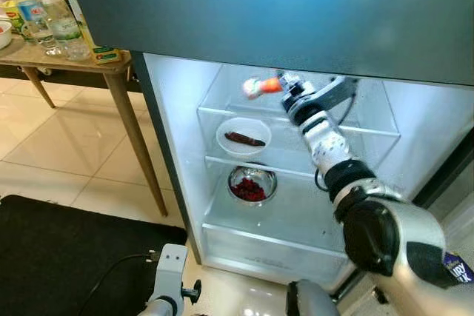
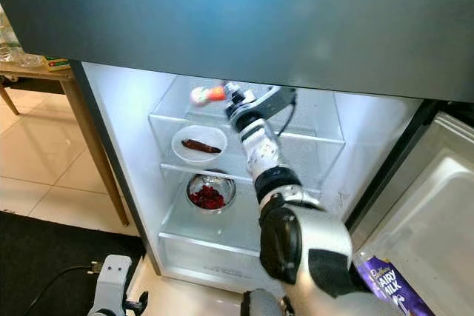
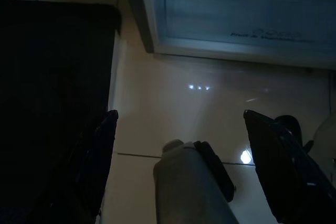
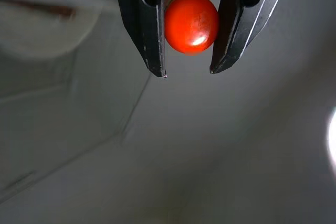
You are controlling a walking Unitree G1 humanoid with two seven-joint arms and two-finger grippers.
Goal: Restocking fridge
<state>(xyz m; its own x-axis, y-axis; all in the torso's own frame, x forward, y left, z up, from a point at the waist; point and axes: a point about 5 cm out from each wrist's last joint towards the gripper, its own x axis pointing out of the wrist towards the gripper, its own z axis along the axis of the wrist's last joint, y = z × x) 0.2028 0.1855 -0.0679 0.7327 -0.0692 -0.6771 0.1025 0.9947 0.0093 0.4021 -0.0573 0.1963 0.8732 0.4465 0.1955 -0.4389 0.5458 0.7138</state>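
Observation:
My right arm reaches into the open fridge [image 1: 185, 123], at the level of the top glass shelf [image 1: 370, 120]. Its right gripper [image 1: 268, 85] is shut on the orange-red cap of a small bottle, which sits between the two black fingers [image 4: 144, 19]. The bottle [image 2: 211, 94] hangs just above the shelf's left part. On the shelf below rests a white plate [image 1: 231, 129] holding a dark brown piece. Lower still stands a steel bowl [image 1: 250, 185] of red berries. My left gripper [image 3: 191, 166] hangs open over the tiled floor in front of the fridge.
A wooden table [image 1: 111, 72] with water bottles [image 1: 48, 12] stands left of the fridge. A black mat [image 1: 59, 257] covers the floor at lower left. The fridge door [image 2: 437, 205] stands open on the right, with a purple chocolate bar [image 2: 389, 283] near it.

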